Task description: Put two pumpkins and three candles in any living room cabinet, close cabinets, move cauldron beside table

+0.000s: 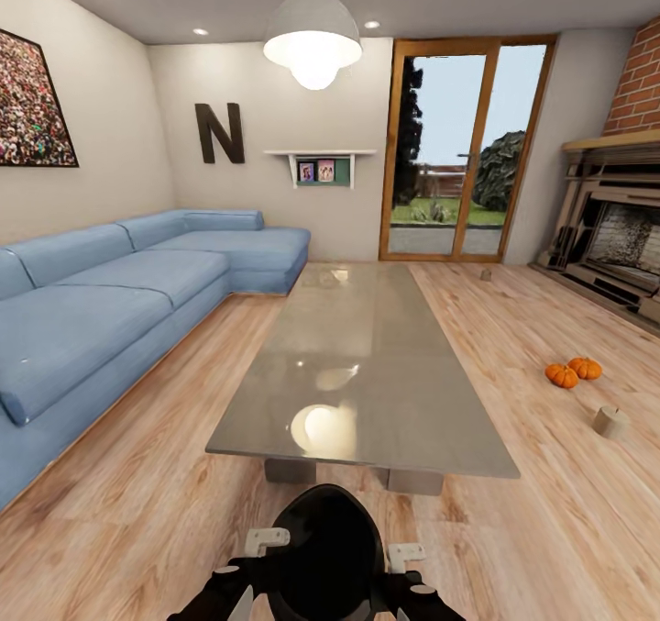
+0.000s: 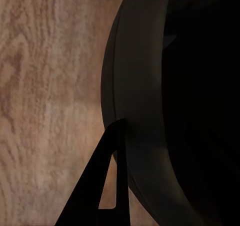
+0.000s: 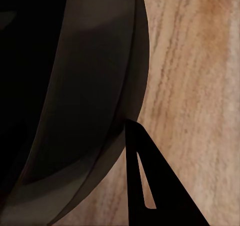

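Observation:
A black cauldron (image 1: 325, 534) hangs low in front of me, at the near end of the glass-topped table (image 1: 367, 364). My left gripper (image 1: 263, 548) and right gripper (image 1: 404, 561) hold its rim from either side. In each wrist view one dark finger (image 2: 112, 176) (image 3: 142, 176) lies against the outside of the cauldron wall (image 2: 150, 110) (image 3: 85, 95), and the other finger is hidden inside. Two orange pumpkins (image 1: 562, 375) (image 1: 585, 367) lie together on the floor to the right. One beige candle (image 1: 610, 421) stands near them, another candle (image 1: 486, 274) far back. The cabinet is out of view.
A long blue corner sofa (image 1: 119, 300) runs along the left wall. A brick fireplace (image 1: 619, 236) fills the right side. Glass doors (image 1: 463, 149) close the far wall. Bare wood floor (image 1: 513, 327) lies on both sides of the table.

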